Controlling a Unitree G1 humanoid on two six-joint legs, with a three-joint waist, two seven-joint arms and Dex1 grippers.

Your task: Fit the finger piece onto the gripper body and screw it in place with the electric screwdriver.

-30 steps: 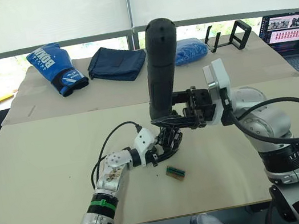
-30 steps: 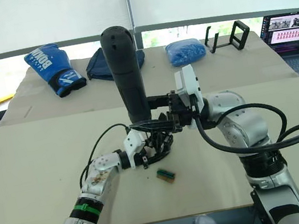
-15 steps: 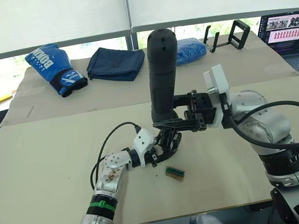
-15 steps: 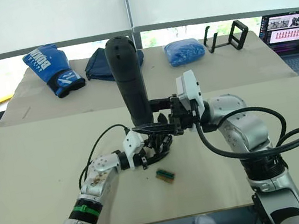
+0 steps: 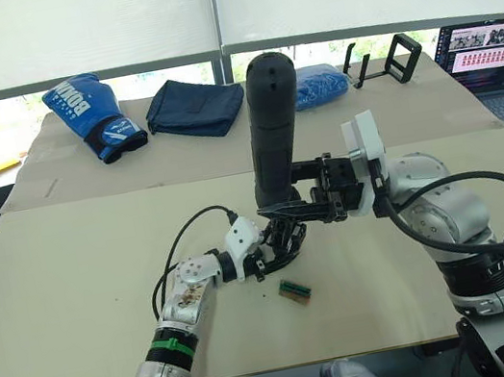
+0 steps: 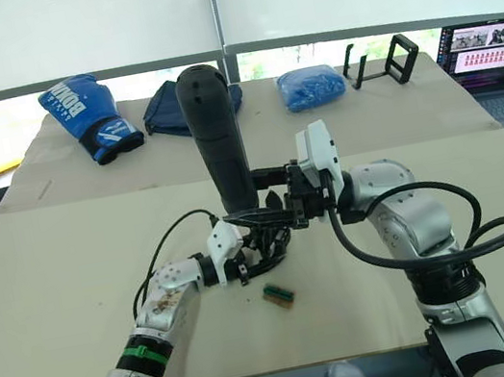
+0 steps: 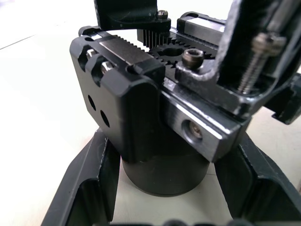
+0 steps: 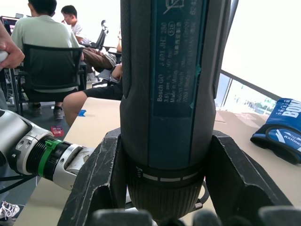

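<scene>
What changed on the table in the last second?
Very little. The screwdriver has straightened slightly, its top shifting a bit toward the robot's left; the right tool stays clamped on it. The left tool still grips the gripper body. The small green part, boxing glove and laptop lie where they were.

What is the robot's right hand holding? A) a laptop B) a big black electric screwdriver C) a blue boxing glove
B: the right gripper has its fingers clamped on both sides of the electric screwdriver, which stands upright over the gripper body.
</scene>
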